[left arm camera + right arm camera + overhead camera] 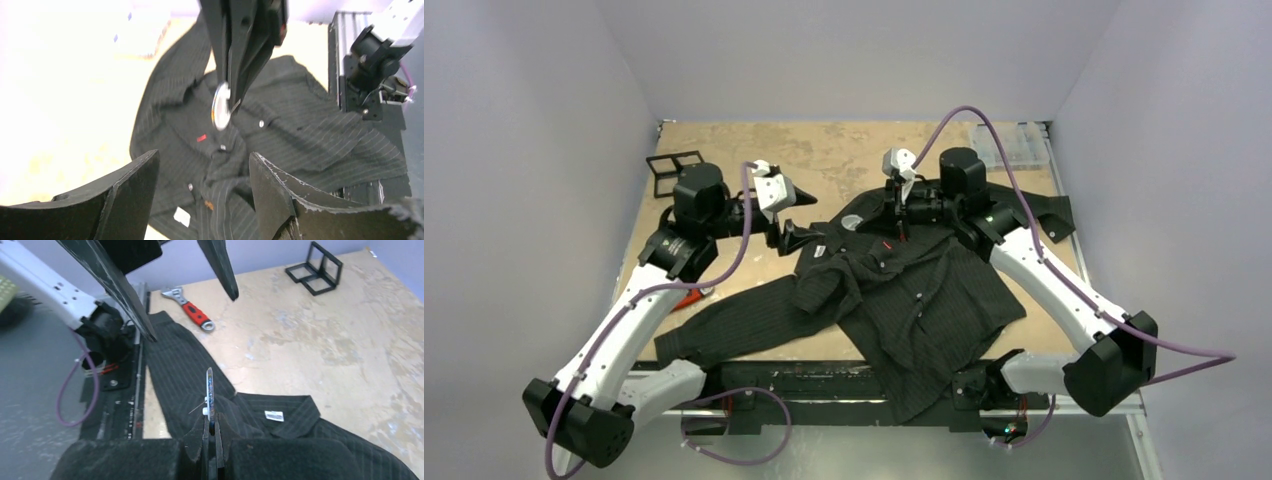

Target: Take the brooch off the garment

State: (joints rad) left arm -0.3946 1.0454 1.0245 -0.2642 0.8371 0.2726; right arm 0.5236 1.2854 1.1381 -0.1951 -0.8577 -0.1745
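The garment [904,300], a black pinstriped shirt with white buttons, lies crumpled on the table, collar toward the far side [285,415]. My right gripper [210,422] is shut on the brooch [210,387], a thin round disc held edge-on with its pin sticking out to the left. In the left wrist view the brooch [220,106] hangs as a pale disc in the right gripper's fingers [240,60], above the shirt [310,130]. My left gripper [203,156] is open and holds nothing. It hovers left of the collar [809,215], facing the right gripper [902,225].
A red-handled wrench [192,312] lies on the table behind the shirt sleeve [689,297]. A black wire frame [674,172] stands at the far left. A clear plastic box [1009,145] sits at the far right corner.
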